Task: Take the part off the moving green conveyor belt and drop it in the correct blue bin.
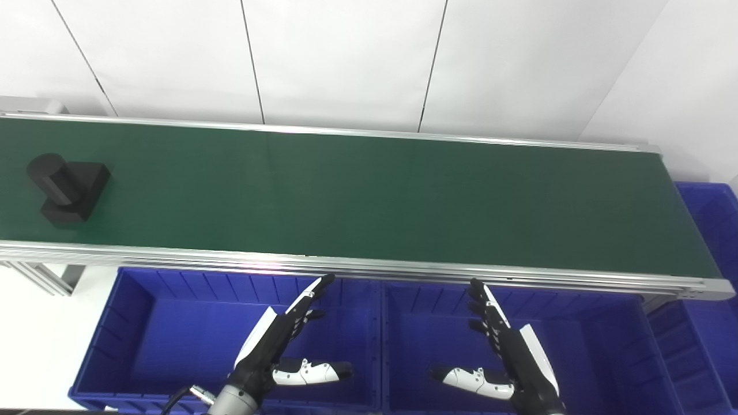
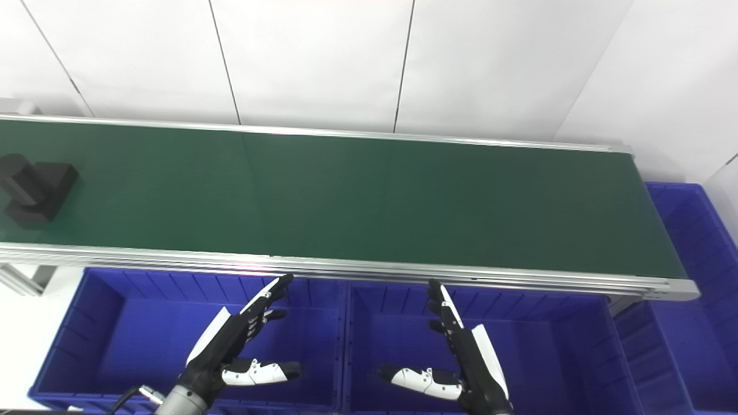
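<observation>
Right now the long dark-green conveyor belt with aluminium side rails (image 1: 369,196) spans the whole view, bare except at its far left end. Below its near rail sit two big blue plastic bins side by side, the left blue bin (image 1: 144,340) and the middle blue bin (image 1: 605,346), both look empty; a third blue bin (image 1: 712,230) sits off the belt's right end. The part, a black foam-like block with a round cylinder stub on top (image 1: 66,187), lies on the belt far left, well apart from both hands. The left hand (image 1: 282,346) hovers over the left bin, fingers straight and spread, thumb out, holding nothing. The right hand (image 1: 507,351) mirrors it over the middle bin, also spread wide and empty. Step looks like waiting/pre-grasp. Next move probably calls for the left hand to lift over the rail and time a grab on the part.
</observation>
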You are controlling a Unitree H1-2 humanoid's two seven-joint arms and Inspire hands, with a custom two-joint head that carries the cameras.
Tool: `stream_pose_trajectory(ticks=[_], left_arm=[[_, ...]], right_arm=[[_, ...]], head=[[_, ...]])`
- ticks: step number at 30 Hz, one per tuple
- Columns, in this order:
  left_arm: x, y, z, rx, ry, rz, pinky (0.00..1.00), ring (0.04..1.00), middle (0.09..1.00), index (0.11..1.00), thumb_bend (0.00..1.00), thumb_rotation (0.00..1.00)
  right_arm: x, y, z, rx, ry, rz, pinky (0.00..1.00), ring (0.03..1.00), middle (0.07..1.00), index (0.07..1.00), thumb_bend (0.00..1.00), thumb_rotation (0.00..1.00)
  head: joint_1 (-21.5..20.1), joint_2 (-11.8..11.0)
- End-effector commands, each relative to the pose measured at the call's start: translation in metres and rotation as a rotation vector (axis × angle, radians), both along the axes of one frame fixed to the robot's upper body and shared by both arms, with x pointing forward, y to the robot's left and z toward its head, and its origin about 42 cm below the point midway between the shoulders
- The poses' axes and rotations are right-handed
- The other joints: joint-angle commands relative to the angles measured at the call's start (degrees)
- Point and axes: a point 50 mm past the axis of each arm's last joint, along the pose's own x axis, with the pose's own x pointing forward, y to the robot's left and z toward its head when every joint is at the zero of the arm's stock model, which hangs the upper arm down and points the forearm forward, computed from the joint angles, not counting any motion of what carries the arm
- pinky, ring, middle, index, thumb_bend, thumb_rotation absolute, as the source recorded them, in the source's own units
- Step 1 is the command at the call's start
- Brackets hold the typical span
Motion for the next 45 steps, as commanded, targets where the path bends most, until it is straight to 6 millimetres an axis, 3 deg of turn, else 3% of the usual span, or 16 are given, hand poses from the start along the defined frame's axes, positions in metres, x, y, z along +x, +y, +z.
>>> stream_pose_trajectory(ticks=[1,11,18,27,32,33,36,37,41,45], left_arm=[[0.005,-0.004,0.010,-0.020,-0.064,0.004,0.86,0.981,0.990,0.953,0.80,0.43],[0.006,-0.003,0.009,-0.024,-0.064,0.002,0.87,0.985,0.996,0.954,0.80,0.44],[0.006,-0.001,0.008,-0.026,-0.057,0.004,0.86,0.983,0.994,0.949,0.81,0.44],[0.006,-0.001,0.008,-0.030,-0.060,0.002,0.84,0.986,0.998,0.948,0.79,0.42],[0.006,-0.002,0.004,-0.034,-0.049,0.006,0.82,0.983,0.998,0.948,0.80,0.41],[0.005,-0.002,0.003,-0.033,-0.048,0.006,0.83,0.981,0.996,0.950,0.80,0.41],[0.004,-0.005,-0.001,-0.015,-0.060,-0.002,0.85,0.969,0.988,0.954,0.81,0.43],[0.004,-0.006,-0.002,-0.008,-0.066,-0.003,0.88,0.956,0.974,0.950,0.81,0.44],[0.004,-0.011,-0.006,0.008,-0.083,-0.003,0.88,0.934,0.955,0.943,0.82,0.44],[0.005,-0.014,-0.008,0.023,-0.086,0.000,0.85,0.904,0.932,0.923,0.86,0.43]], right_arm=[[0.003,0.001,0.008,0.003,-0.059,0.017,0.89,0.950,0.965,1.000,0.87,0.34],[0.003,0.002,0.007,-0.001,-0.060,0.022,0.92,0.954,0.962,1.000,0.87,0.33],[0.003,0.004,0.008,-0.001,-0.061,0.020,0.88,0.954,0.964,1.000,0.87,0.34],[0.003,0.003,0.007,0.007,-0.055,0.027,0.92,0.961,0.966,1.000,0.87,0.34],[0.004,0.003,0.002,0.009,-0.054,0.035,0.90,0.955,0.963,1.000,0.87,0.33],[0.004,0.002,0.001,0.013,-0.053,0.036,0.84,0.955,0.963,1.000,0.87,0.33],[0.003,-0.001,-0.003,0.012,-0.065,0.046,0.88,0.953,0.960,1.000,0.86,0.31],[0.003,-0.003,-0.005,0.013,-0.066,0.047,0.80,0.952,0.963,1.000,0.86,0.31],[0.002,-0.008,-0.009,0.015,-0.056,0.048,0.71,0.941,0.974,1.000,0.86,0.32],[0.003,-0.011,-0.012,0.007,-0.057,0.046,0.84,0.965,0.976,1.000,0.86,0.34]], head=[[0.1,-0.1],[0.1,-0.2],[-0.2,-0.1],[0.0,-0.5],[2.0,-3.1],[2.0,-3.1],[6.1,-5.3],[8.0,-6.3],[11.5,-8.0],[13.8,-9.3]])
